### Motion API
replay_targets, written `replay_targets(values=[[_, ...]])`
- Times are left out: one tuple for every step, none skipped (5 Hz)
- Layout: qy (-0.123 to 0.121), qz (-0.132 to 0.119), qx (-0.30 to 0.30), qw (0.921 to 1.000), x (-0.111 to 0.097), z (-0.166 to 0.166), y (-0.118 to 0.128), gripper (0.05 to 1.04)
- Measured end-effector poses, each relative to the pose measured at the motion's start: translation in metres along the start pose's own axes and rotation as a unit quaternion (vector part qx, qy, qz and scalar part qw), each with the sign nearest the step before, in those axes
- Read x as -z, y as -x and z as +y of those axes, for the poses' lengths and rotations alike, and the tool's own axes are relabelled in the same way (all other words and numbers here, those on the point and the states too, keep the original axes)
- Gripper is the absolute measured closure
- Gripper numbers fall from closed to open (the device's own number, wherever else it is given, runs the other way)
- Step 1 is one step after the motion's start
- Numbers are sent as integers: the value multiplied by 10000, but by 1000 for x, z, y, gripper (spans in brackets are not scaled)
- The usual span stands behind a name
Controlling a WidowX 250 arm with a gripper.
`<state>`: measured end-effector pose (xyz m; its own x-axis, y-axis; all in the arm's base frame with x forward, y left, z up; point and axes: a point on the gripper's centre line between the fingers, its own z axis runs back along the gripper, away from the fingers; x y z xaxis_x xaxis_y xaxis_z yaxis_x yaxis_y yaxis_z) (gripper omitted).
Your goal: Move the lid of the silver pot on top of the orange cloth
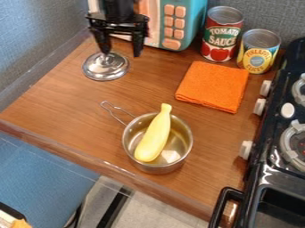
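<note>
My gripper point(121, 48) hangs at the upper left with its two fingers spread apart. A round silver lid point(106, 70) lies on the counter just below it, knob up, and the left fingertip overlaps the knob in view; whether they touch I cannot tell. The silver pot point(156, 168) stands near the counter's front edge, its wire handle pointing to the upper left. A yellow squash-like vegetable point(155, 136) rests inside the pot, its narrow end at the rim. The folded orange cloth point(212, 86) lies flat at the right, in front of the cans.
Two cans, one red point(221, 35) and one yellow point(259, 51), stand behind the cloth. A teal toy microwave point(195, 20) is at the back, right of the gripper. The black stove point(271, 162) borders the counter on the right; a wall runs along the left.
</note>
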<state>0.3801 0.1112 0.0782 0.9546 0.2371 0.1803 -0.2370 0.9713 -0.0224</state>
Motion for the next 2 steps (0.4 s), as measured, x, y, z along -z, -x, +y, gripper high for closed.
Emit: replay_targets(values=[[14, 99, -135, 9999, 17, 17, -15, 83], [52, 121, -90, 9999, 26, 23, -23, 83]])
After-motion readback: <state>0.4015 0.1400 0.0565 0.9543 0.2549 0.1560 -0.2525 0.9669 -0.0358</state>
